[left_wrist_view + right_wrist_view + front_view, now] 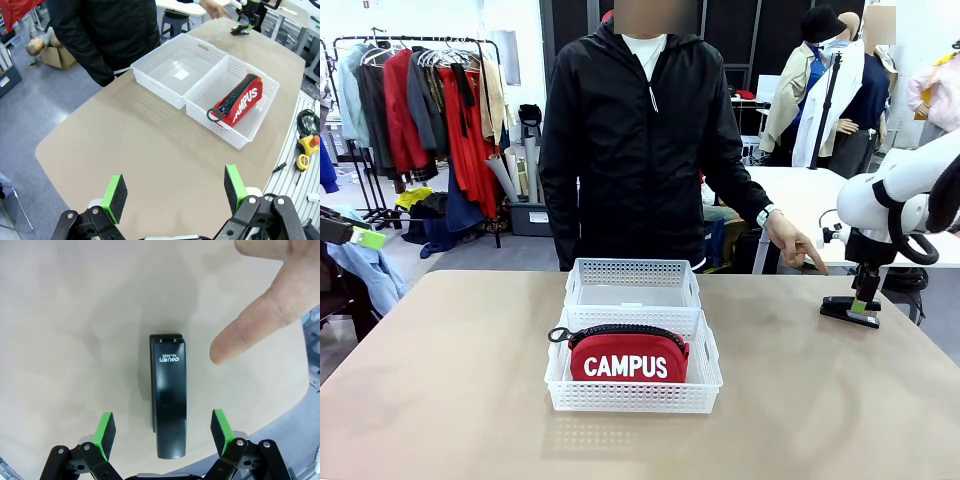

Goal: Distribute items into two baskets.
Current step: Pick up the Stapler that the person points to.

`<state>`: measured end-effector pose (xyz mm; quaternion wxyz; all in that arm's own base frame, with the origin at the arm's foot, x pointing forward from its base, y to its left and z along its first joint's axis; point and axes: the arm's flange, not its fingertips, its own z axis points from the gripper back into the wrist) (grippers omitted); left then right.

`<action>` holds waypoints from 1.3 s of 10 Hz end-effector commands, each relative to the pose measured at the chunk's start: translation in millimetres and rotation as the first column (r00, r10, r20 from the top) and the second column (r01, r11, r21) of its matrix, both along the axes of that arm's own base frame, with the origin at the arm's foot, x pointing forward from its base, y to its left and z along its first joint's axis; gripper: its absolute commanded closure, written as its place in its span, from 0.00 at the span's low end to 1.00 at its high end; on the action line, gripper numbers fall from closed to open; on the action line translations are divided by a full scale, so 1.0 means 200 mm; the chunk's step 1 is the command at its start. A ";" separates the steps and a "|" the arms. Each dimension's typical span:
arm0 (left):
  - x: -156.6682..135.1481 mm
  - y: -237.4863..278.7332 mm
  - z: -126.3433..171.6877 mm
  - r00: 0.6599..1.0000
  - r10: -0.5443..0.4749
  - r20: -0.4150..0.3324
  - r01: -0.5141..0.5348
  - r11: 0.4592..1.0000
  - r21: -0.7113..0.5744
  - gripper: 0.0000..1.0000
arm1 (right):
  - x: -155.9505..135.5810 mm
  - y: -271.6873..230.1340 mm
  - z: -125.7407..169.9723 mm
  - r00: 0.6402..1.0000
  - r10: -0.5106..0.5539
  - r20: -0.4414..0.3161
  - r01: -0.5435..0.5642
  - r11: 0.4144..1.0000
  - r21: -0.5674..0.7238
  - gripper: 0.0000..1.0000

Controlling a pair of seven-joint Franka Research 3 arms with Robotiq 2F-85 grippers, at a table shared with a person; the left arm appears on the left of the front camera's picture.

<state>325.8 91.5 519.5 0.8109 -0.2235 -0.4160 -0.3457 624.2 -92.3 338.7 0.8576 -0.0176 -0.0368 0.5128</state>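
Two white baskets stand end to end mid-table. The far basket [632, 266] [156, 86] is empty. The near basket [630, 398] [216, 126] holds the red CAMPUS pouch [626, 362] [239, 101], standing on its edge. The black stapler [849, 311] [169, 395] [240, 30] lies on the table's right side. My right gripper [860, 297] [163, 432] hangs open just over it, one green pad on each side, not touching. My left gripper [175, 192] [352, 234] is open with nothing in it, high off the table's left side.
A person in a black jacket [635, 140] stands at the far edge. Their hand [798, 250] points a finger [240, 337] at the table right beside the stapler. There is bare tabletop [450, 380] left of and in front of the baskets.
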 end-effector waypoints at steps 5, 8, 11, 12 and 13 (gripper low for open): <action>0.01 0.00 0.00 1.000 -0.012 0.019 0.012 1.000 -0.007 0.00 | 0.07 0.01 -0.08 0.999 0.021 -0.026 -0.021 1.000 0.005 0.00; 0.01 0.00 0.00 1.000 -0.012 0.019 0.012 1.000 -0.007 0.00 | 0.07 0.02 -0.12 0.999 0.025 -0.037 -0.025 1.000 -0.004 0.00; 0.01 0.00 0.00 1.000 -0.012 0.019 0.012 1.000 -0.007 0.00 | 0.07 0.02 -0.13 0.998 0.026 -0.050 -0.026 1.000 -0.013 0.00; 0.01 0.00 0.00 1.000 -0.012 0.019 0.012 1.000 -0.007 0.00 | 0.07 0.02 -0.14 0.998 0.027 -0.050 -0.027 0.999 -0.016 0.03; 0.01 0.00 0.00 1.000 -0.012 0.019 0.012 1.000 -0.007 0.00 | 0.07 0.02 -0.14 0.998 0.030 -0.052 -0.031 0.999 -0.015 0.11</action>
